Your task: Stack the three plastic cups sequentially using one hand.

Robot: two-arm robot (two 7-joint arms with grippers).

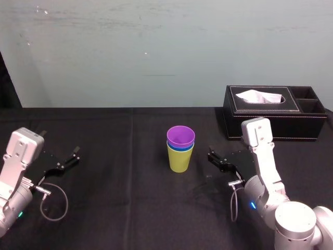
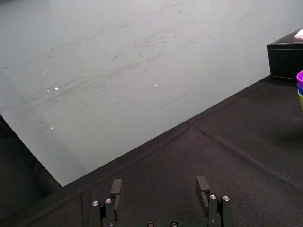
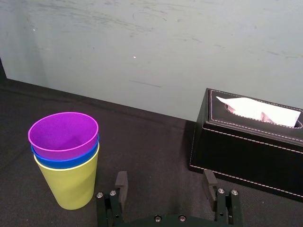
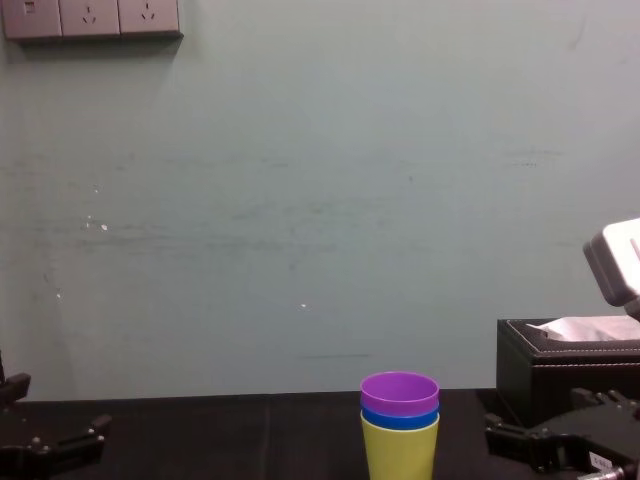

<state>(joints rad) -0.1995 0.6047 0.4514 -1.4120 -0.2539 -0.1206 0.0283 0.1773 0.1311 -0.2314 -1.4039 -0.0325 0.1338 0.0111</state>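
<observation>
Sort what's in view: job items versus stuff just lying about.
Job:
- purple cup, nested in the blue cup, nested in the yellow-green cup
- right tool, open, beside the stack

Lying about:
- tissue box, farther back on the right
- left tool, open, parked far left
- wall sockets
</observation>
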